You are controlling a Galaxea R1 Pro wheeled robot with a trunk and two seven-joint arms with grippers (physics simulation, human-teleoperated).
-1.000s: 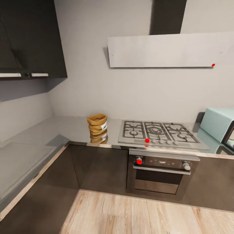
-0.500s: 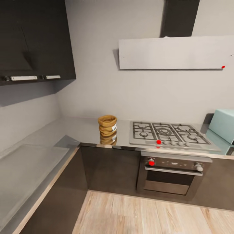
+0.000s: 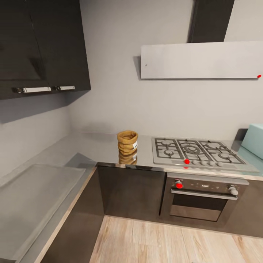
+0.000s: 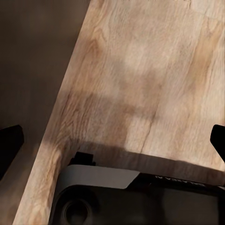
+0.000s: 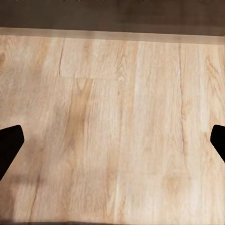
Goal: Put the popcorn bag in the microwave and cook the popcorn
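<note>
Nearest, in the wrist views, pale wood-grain floor planks [image 5: 117, 122] are seen between dark fingertips [image 4: 9, 143] set far apart at the frame edges; the left gripper [image 4: 112, 140] is thus spread wide with nothing held, and the right gripper [image 5: 112, 140] likewise, its fingertips [image 5: 9, 143] well apart over bare floor. Beyond the floor, dark matt cabinet fronts [image 3: 131, 190] and a black-glass oven [image 3: 202, 195] are set under the countertop [image 3: 98, 146], a glossy grey slab that mirrors what stands on it. The popcorn bag [image 3: 127, 142] stands upright on that slab near its front edge, just beside the gas hob [image 3: 197, 151]; a crumpled orange-tan paper sack with a rolled rim. It is judged light, soft and easily crushed; a gentle pinch across the creased body below the rim is advised, kept upright. Furthest right, a corner of the mint-blue microwave [image 3: 254, 138] is cut by the frame edge.
</note>
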